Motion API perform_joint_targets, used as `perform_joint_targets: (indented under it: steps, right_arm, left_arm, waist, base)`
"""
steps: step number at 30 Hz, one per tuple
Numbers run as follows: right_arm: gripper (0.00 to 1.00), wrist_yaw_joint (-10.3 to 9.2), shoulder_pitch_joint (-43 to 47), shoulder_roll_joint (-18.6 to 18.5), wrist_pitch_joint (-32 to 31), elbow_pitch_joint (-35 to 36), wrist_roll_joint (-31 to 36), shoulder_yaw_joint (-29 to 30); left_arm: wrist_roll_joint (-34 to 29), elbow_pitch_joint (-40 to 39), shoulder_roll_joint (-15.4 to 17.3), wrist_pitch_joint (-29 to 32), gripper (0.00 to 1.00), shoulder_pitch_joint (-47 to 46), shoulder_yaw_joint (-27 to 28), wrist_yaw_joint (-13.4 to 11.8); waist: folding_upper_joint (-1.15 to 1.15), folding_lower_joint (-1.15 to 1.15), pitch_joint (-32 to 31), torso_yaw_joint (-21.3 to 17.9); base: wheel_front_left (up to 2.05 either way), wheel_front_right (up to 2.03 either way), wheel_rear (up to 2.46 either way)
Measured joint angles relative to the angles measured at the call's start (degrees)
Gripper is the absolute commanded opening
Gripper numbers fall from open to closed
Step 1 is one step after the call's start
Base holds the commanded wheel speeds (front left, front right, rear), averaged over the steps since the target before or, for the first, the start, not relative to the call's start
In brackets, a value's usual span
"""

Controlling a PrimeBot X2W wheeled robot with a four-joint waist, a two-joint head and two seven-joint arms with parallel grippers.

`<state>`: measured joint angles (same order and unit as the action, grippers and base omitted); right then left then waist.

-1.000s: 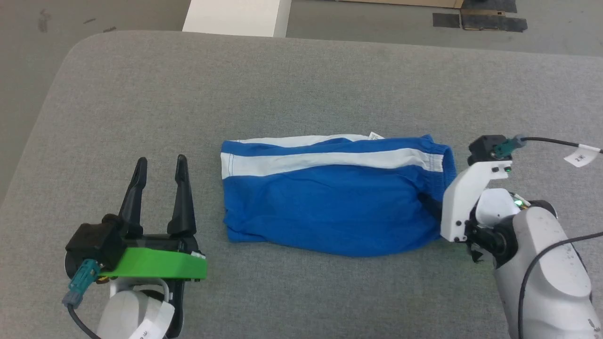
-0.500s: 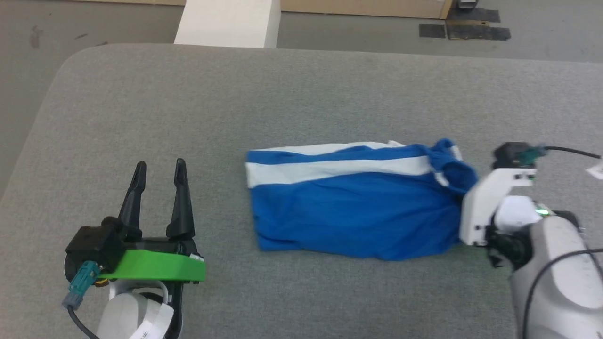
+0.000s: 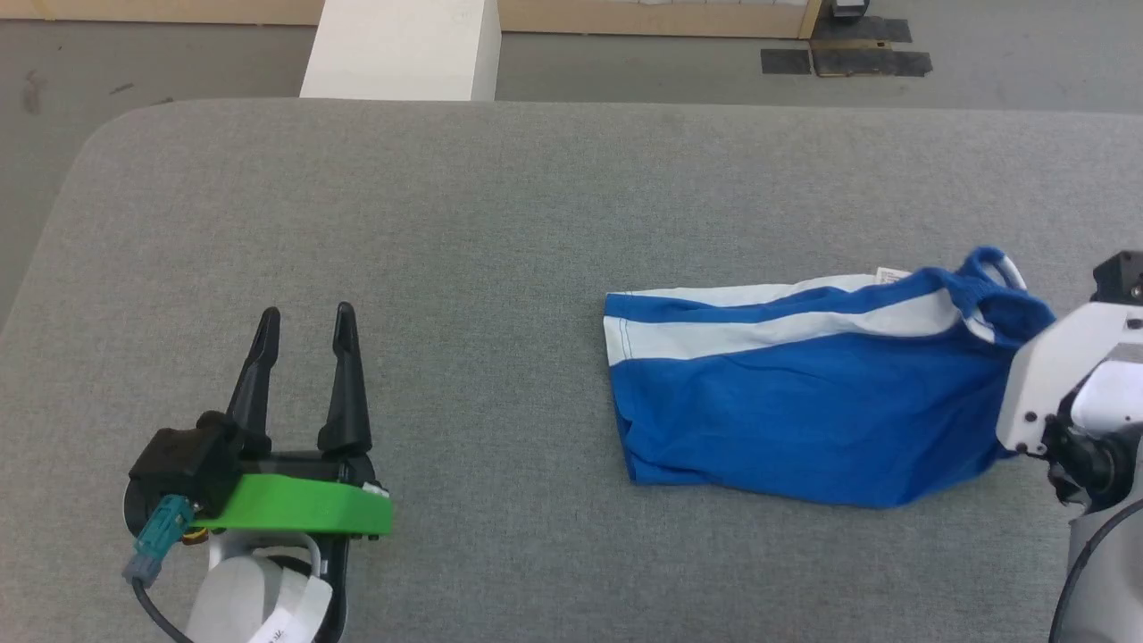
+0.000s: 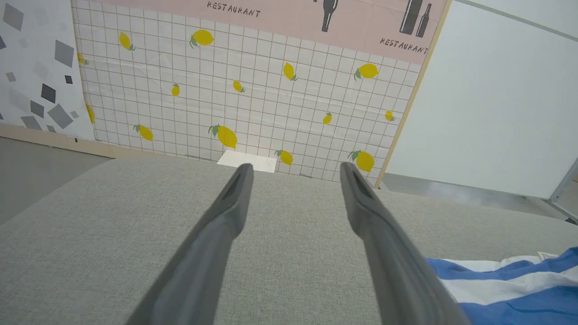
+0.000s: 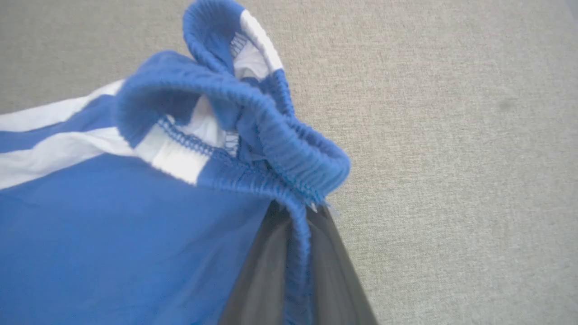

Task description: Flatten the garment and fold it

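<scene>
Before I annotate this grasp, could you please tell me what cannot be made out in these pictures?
Right wrist view: the right gripper's fingertips, buried under the garment's bunched waistband; how many layers are pinched is unclear.
Head view: those fingers, hidden behind the white wrist mount and the cloth.
Left wrist view: most of the garment, cut off at the right and bottom edges.

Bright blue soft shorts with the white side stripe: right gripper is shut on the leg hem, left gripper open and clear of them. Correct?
Wrong spot: the right wrist view shows the right gripper shut on the gathered elastic waistband of the bright blue soft shorts. The left gripper is open and clear of them.
</scene>
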<state>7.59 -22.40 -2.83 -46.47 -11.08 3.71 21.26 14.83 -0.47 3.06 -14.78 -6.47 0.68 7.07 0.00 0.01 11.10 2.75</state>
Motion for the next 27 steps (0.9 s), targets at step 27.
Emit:
perform_joint_targets:
  steps: [27]
  right_arm:
    - [0.00, -0.01, -1.4, 0.0, -1.9, 3.3, -14.2, -38.8]
  left_arm:
    - [-0.7, 0.2, 0.0, 0.0, 1.00, -0.7, -3.1, 0.0]
  waist:
    - [0.00, 0.00, 2.0, 4.6]
  base:
    - [0.00, 0.00, 0.00]
